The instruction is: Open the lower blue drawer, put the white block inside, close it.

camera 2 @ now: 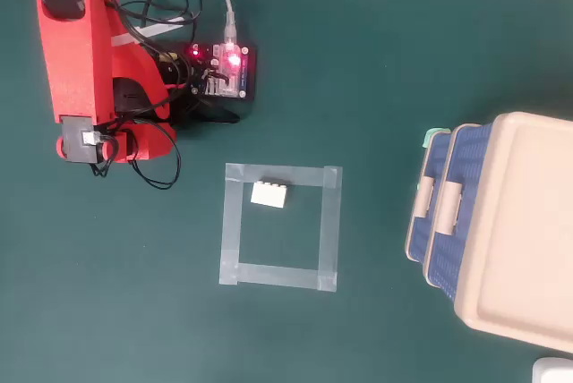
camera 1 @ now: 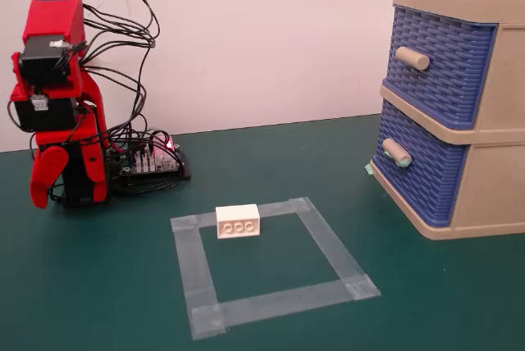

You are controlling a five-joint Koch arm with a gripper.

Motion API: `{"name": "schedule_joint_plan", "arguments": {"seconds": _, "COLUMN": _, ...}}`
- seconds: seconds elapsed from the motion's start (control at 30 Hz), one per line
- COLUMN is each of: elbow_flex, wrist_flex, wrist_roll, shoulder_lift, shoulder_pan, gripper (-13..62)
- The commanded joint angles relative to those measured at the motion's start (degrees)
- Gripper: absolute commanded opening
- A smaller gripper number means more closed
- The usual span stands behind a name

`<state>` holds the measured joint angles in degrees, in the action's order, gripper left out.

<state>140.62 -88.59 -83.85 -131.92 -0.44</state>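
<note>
Inside the tape square [camera 1: 271,265] lies the white block [camera 1: 238,221] — well apart from the shut lower blue drawer [camera 1: 414,170]; my gripper [camera 1: 45,177] hangs folded, holding nothing — it is part open

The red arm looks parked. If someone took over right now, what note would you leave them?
Gripper: folded down at the arm's base, holding nothing; part open.
White block: on the mat, on the far edge of the tape square, underside facing the fixed camera.
Lower drawer: shut, like the upper drawer.
Done: nothing.
Left: open the lower drawer, put the block in, close it.
</note>
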Motion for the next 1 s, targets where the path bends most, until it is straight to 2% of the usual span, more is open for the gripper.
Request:
{"name": "schedule_joint_plan", "arguments": {"seconds": 0.0, "elbow_flex": 0.7, "wrist_flex": -6.7, "wrist_roll": 1.9, "shoulder_lift": -2.7, "shoulder_pan": 0.7, "gripper": 34.7}}
{"name": "schedule_joint_plan", "arguments": {"seconds": 0.3, "elbow_flex": -1.1, "wrist_flex": -9.0, "wrist_roll": 1.8, "shoulder_lift": -2.8, "shoulder_pan": 0.9, "gripper": 34.5}}
{"name": "schedule_joint_plan", "arguments": {"seconds": 0.43, "elbow_flex": -20.6, "wrist_flex": -18.0, "wrist_roll": -1.3, "shoulder_lift": -2.7, "shoulder_pan": 0.8, "gripper": 33.8}}
{"name": "schedule_joint_plan", "arguments": {"seconds": 0.53, "elbow_flex": -35.8, "wrist_flex": -18.8, "wrist_roll": -12.4, "shoulder_lift": 0.1, "shoulder_pan": -2.6, "gripper": 33.5}}
{"name": "schedule_joint_plan", "arguments": {"seconds": 0.63, "elbow_flex": -43.5, "wrist_flex": -14.1, "wrist_roll": -31.3, "shoulder_lift": 7.3, "shoulder_pan": -18.5, "gripper": 33.4}}
{"name": "schedule_joint_plan", "arguments": {"seconds": 0.7, "elbow_flex": -45.1, "wrist_flex": -5.8, "wrist_roll": -48.1, "shoulder_lift": 10.6, "shoulder_pan": -36.7, "gripper": 33.4}}
{"name": "schedule_joint_plan", "arguments": {"seconds": 0.8, "elbow_flex": -44.6, "wrist_flex": 12.1, "wrist_roll": -69.5, "shoulder_lift": 12.9, "shoulder_pan": -57.7, "gripper": 33.6}}
{"name": "schedule_joint_plan", "arguments": {"seconds": 0.87, "elbow_flex": -42.4, "wrist_flex": 24.9, "wrist_roll": -76.9, "shoulder_lift": 13.5, "shoulder_pan": -65.9, "gripper": 33.5}}
{"name": "schedule_joint_plan", "arguments": {"seconds": 0.97, "elbow_flex": -35.2, "wrist_flex": 46.1, "wrist_roll": -83.8, "shoulder_lift": 13.7, "shoulder_pan": -72.1, "gripper": 33.4}}
